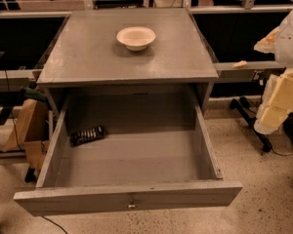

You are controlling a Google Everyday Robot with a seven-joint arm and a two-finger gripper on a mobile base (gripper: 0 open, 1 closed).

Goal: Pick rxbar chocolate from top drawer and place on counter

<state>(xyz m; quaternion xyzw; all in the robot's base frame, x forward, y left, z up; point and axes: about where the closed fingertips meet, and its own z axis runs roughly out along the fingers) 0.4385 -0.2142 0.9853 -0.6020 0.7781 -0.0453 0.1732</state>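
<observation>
The rxbar chocolate (88, 135) is a dark flat bar lying on the floor of the top drawer (136, 167), near its left wall and towards the back. The drawer is pulled fully out, its front panel and small metal knob (132, 204) nearest the camera. The counter (88, 52) is the grey tabletop above it. My gripper (282, 104) hangs at the right edge of the view, outside the drawer, well to the right of the cabinet and far from the bar. It holds nothing that I can see.
A cream bowl (136, 37) stands on the counter near its back centre. A brown paper bag (24, 123) leans left of the cabinet. Black chair legs (251, 123) stand on the floor to the right, below my arm.
</observation>
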